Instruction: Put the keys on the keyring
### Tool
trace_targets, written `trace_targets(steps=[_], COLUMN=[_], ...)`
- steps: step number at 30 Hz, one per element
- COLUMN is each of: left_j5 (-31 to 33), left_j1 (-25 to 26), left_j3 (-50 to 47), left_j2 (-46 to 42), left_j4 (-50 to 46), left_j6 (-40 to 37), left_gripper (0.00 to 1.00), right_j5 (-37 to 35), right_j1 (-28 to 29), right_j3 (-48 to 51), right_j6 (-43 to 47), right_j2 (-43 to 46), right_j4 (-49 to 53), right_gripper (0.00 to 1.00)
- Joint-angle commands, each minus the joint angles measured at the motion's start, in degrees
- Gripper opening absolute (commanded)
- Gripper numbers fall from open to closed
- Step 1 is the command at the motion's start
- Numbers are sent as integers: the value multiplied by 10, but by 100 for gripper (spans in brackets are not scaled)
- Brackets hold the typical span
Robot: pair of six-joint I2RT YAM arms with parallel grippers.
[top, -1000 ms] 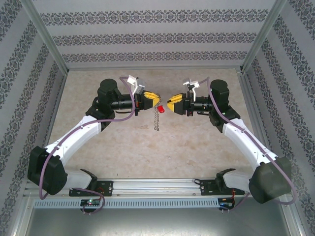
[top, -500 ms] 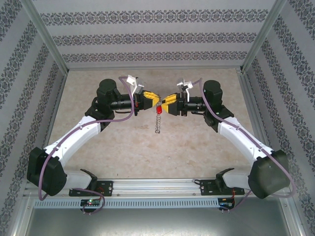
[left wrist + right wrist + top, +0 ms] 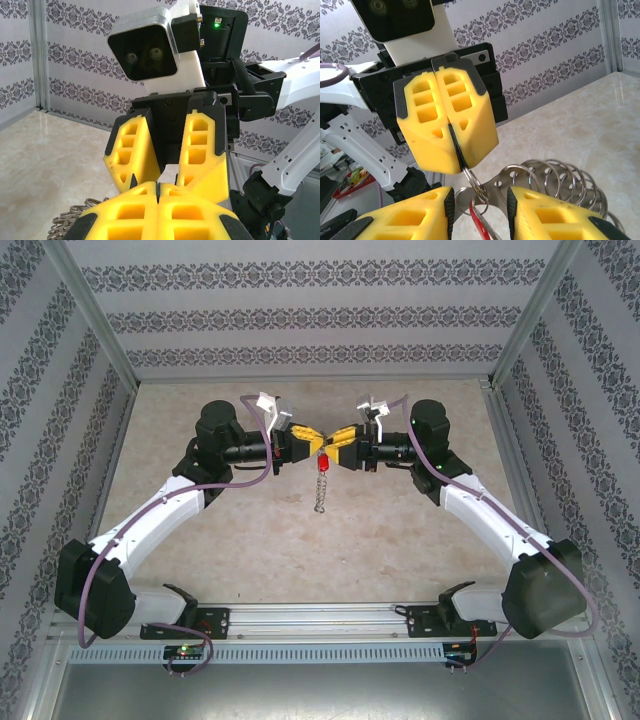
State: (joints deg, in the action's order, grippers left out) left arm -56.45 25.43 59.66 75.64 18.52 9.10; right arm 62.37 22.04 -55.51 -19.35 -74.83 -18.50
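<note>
Above the marbled tabletop (image 3: 220, 540), damask-papered walls (image 3: 300, 320) around, the keyring (image 3: 320, 490) is pinched by the left gripper (image 3: 317, 443); right gripper (image 3: 334, 445) jaws are parted.

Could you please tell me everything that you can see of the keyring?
The keyring looks like thin, shiny silver metal: many wire loops strung side by side. Seen from above, it hangs as a short chain beneath where the arms meet. The shut left tool pinches its top loop. The red key sits by that loop, between the open right tool's fingers.
</note>
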Motion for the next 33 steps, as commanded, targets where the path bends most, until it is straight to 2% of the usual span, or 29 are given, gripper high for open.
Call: trace_targets(steps=[1, 10, 20, 23, 26, 31, 33], left_j5=[1, 1, 2, 2, 4, 29, 56], left_j1=[3, 2, 2, 3, 2, 3, 3], left_j3=[0, 0, -3, -4, -5, 7, 12], left_j2=[-16, -12, -13, -13, -13, -14, -22], left_j4=[39, 45, 45, 45, 46, 15, -17], left_j6=[5, 8, 9, 9, 10, 5, -13], left_gripper=[0, 0, 0, 0, 0, 0, 12], right_j5=[2, 6, 4, 5, 3, 3, -7], right_j1=[9, 11, 14, 14, 13, 2, -5], right_j3=[-19, -24, -31, -32, -32, -48, -70], right_j6=[1, 0, -1, -1, 5, 36, 79], right_j2=[-6, -9, -13, -13, -11, -5, -4], right_j4=[-22, -20, -19, -17, -7, 57, 134], right_gripper=[36, 35, 29, 19, 1, 0, 0])
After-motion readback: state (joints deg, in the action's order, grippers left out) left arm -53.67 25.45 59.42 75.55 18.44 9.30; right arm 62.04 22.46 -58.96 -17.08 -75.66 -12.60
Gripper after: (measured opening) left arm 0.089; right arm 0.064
